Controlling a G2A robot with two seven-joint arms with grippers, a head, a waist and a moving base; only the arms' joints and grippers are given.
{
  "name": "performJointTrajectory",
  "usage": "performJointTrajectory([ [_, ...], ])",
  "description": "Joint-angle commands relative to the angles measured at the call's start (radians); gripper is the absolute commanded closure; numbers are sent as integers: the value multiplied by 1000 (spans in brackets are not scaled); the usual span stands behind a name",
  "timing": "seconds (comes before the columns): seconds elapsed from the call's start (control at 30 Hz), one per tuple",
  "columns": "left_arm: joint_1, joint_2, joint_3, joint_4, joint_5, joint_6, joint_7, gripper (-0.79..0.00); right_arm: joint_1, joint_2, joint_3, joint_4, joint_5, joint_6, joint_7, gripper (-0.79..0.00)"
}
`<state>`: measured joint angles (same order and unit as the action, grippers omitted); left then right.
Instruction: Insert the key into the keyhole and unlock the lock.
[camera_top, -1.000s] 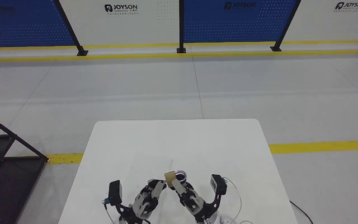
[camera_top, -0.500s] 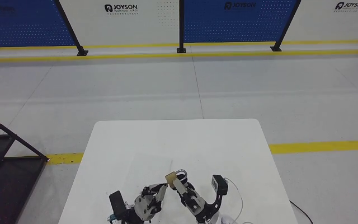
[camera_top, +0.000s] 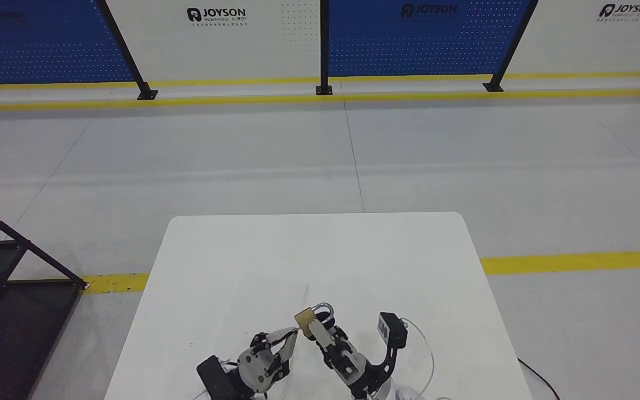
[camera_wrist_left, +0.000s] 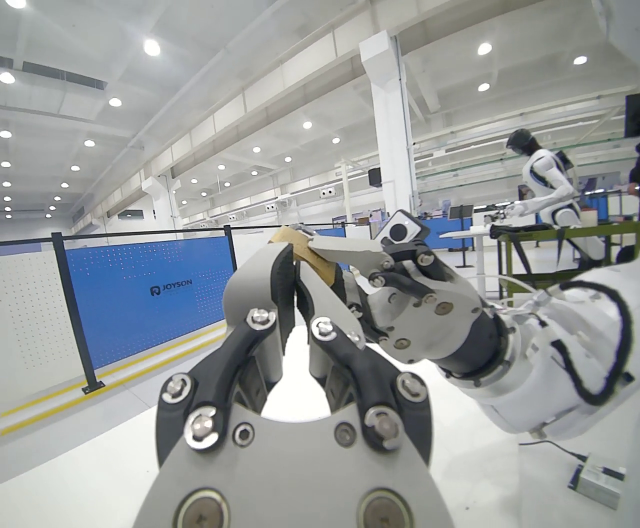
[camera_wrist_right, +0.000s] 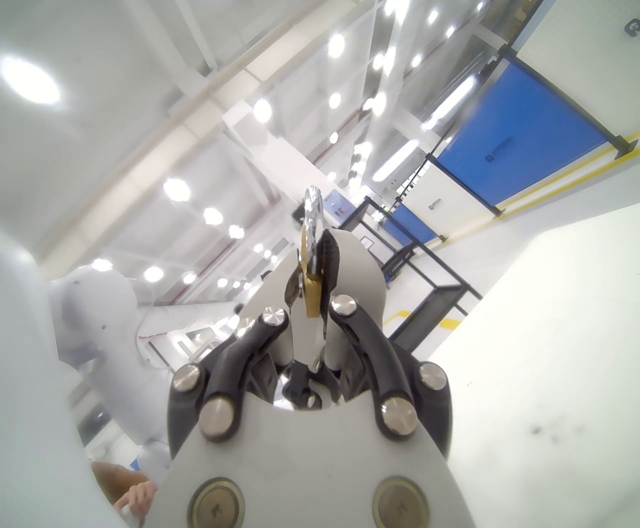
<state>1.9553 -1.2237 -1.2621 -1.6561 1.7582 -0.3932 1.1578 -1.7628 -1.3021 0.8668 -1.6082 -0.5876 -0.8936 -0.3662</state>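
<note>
A brass padlock (camera_top: 304, 317) with a silver shackle (camera_top: 321, 307) is held above the near part of the white table (camera_top: 400, 260). My right gripper (camera_top: 316, 326) is shut on the padlock's body (camera_wrist_right: 312, 292), and the shackle (camera_wrist_right: 312, 210) sticks out past its fingertips. My left gripper (camera_top: 289, 340) comes in from the left, its tips against the brass body (camera_wrist_left: 320, 265). Its fingers (camera_wrist_left: 280, 270) are shut together. The key is hidden between the pads. In the left wrist view the right gripper (camera_wrist_left: 325, 255) clamps the lock from the other side.
Both arms hang close together over the table's near edge. A white cable (camera_top: 422, 362) loops beside the right arm. A small grey box (camera_wrist_left: 595, 480) with a lead lies on the floor beyond the table's right edge. Black frames stand off the table's left (camera_top: 30, 262).
The left wrist has turned, its camera block dropping lower in the top view. The padlock and right gripper have stayed nearly still.
</note>
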Motion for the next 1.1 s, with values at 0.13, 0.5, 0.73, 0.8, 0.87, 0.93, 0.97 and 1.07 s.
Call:
performJointTrajectory([
  [0.13, -11, 10, -5, 1, 54, 50, 21, 0, -2, 1, 1, -2, 14, 6, 4, 0],
  [0.5, -15, 25, -2, -6, 55, 75, 30, 0, -6, 1, 3, -8, 37, 8, 7, 0],
  [0.73, -15, 28, 13, -13, -58, 13, 33, -785, -7, 1, 17, -8, 27, 14, -12, 0],
  [0.8, -6, 30, 20, -11, -115, -40, 24, -785, -5, 1, 25, -5, 19, 25, -24, 0],
  [0.87, 1, 32, 16, -14, -158, -78, 14, -785, -2, 0, 32, 0, 13, 36, -34, 0],
  [0.93, 32, 36, 28, -21, -291, -221, -3, -785, 8, -2, 38, 16, 11, 54, -38, 0],
  [0.97, 46, 38, 29, -19, -333, -273, -22, -785, 14, -2, 40, 27, 11, 66, -33, 0],
  [1.07, 106, 52, 13, -63, -577, -435, -165, -785, 56, -6, 30, 82, 29, 145, 50, 0],
])
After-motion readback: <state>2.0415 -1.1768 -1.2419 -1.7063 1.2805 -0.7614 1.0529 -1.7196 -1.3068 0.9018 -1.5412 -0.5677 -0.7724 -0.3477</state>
